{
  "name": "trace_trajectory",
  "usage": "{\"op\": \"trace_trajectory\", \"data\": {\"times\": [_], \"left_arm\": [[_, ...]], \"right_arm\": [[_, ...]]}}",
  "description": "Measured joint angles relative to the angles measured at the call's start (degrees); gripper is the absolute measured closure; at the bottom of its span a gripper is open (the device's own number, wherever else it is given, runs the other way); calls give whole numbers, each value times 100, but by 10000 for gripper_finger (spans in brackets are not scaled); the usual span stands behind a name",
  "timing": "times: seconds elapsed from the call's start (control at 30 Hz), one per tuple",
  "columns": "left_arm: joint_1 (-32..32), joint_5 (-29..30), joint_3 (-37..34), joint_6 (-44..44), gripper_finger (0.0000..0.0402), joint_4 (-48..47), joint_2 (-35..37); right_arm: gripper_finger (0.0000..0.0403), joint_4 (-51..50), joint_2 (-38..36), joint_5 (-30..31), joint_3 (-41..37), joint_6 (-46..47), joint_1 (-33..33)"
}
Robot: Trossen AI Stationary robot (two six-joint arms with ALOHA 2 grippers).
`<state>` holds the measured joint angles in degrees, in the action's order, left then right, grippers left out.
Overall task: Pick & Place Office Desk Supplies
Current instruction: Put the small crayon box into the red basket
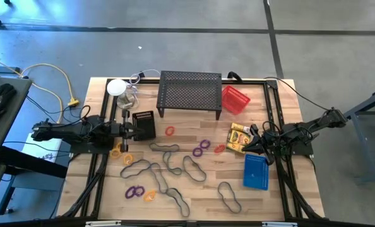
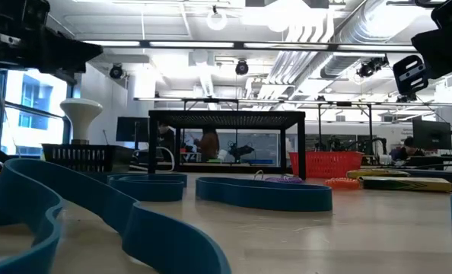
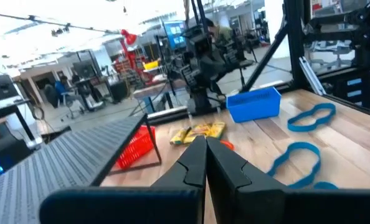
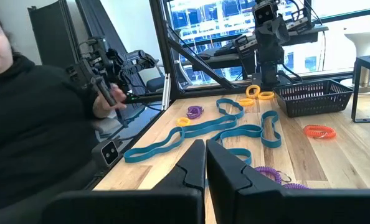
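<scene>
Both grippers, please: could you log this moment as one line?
left gripper: shut, by black tray | right gripper: shut, by yellow box

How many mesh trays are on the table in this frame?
3. The black tray sits by the left gripper, the red tray is tilted beside the black stand, and the blue tray lies near the right gripper.

Overhead camera: looks straight down on my whole table (image 1: 175, 198). Low camera: sits at tabletop height, close behind the loops (image 2: 264, 192), facing the perforated stand (image 2: 226, 118) at 12 o'clock. My left wrist camera looks across at the blue tray (image 3: 253, 103); my right wrist camera looks back toward the black tray (image 4: 314, 96). All four views share the tabletop.
</scene>
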<state>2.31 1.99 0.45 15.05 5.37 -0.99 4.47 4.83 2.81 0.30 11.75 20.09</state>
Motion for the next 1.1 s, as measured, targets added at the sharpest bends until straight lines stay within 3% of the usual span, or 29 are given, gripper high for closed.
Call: {"op": "trace_trajectory", "data": {"times": [0.23,0.5,0.7,0.93,1.1], "left_arm": [[0,8,0,-466,401,57,-2],[0,90,0,-1574,401,117,-2],[0,132,0,-784,401,147,-2],[26,132,0,-921,401,248,-2],[42,132,0,-928,401,481,-2]], "right_arm": [[401,4,0,18,1,-2,1],[401,51,-1,328,-1,-286,-1],[401,319,1,280,1,163,0],[401,1181,1,496,1,296,0],[397,1553,11,904,233,-410,1]]}}
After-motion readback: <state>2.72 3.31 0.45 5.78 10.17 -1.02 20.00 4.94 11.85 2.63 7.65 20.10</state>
